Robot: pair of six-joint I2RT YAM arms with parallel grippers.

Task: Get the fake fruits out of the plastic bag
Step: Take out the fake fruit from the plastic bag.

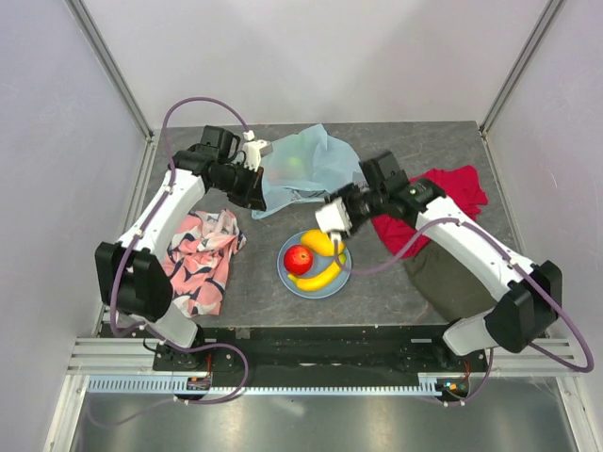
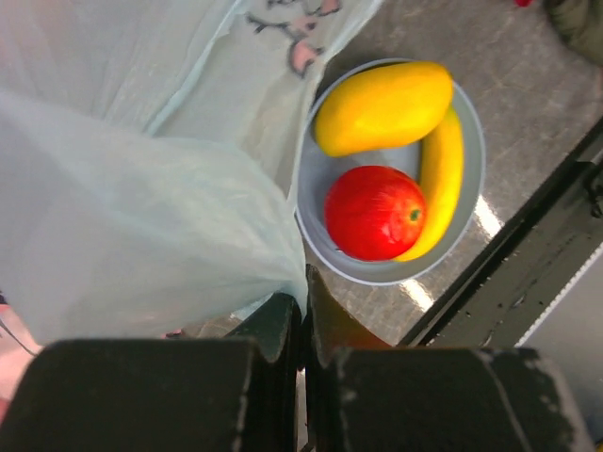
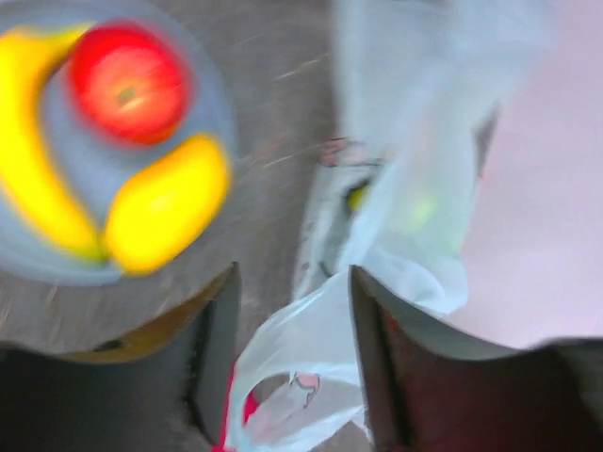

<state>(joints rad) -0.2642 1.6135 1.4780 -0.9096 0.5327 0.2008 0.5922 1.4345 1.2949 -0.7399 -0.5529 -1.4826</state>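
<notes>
The pale-blue plastic bag lies crumpled at the back middle of the table, and a blurred green fruit shows through it. My left gripper is shut on the bag's edge; in its wrist view the left gripper has its jaws pressed together. A red apple, a banana and a fat yellow fruit rest on the light-blue plate. My right gripper hovers between plate and bag. Its wrist view shows the right gripper open, with a loose bag handle between the fingers.
A pink patterned cloth lies left of the plate under the left arm. A red cloth and a dark olive cloth lie on the right under the right arm. Metal frame posts and pale walls close in the table.
</notes>
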